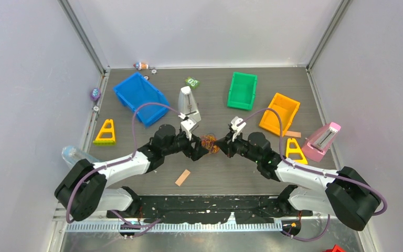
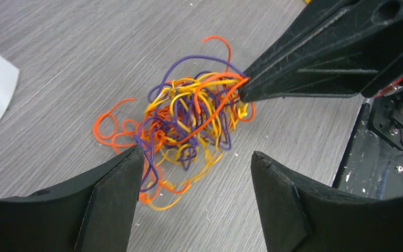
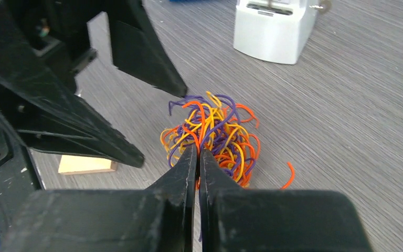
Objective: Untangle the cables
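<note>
Cables (image 2: pixel 189 131) hang in one tight ball of orange, yellow and purple strands above the grey table (image 1: pixel 220 176), near its middle and right between my two arms. My right gripper (image 3: pixel 198 153) has its fingers pressed together, pinching a few orange and yellow strands at the edge of the ball nearest to it. In the left wrist view its pointed tip meets the tangle at the upper right side. My left gripper (image 2: pixel 194 160) has its fingers spread wide and grips nothing. They sit at the opposite end of the ball, and loose orange and purple loops run up against one finger, though I cannot tell whether they touch it. A small wooden block (image 1: pixel 182 177) lies flat on the near side, apart from the tangle. A white wedge-shaped device (image 1: pixel 189 104) stands just beyond my left gripper. Farther back I see a blue bin (image 1: pixel 140 97), a green bin (image 1: pixel 242 90) and an orange bin (image 1: pixel 279 113), all well apart from the cables.
</note>
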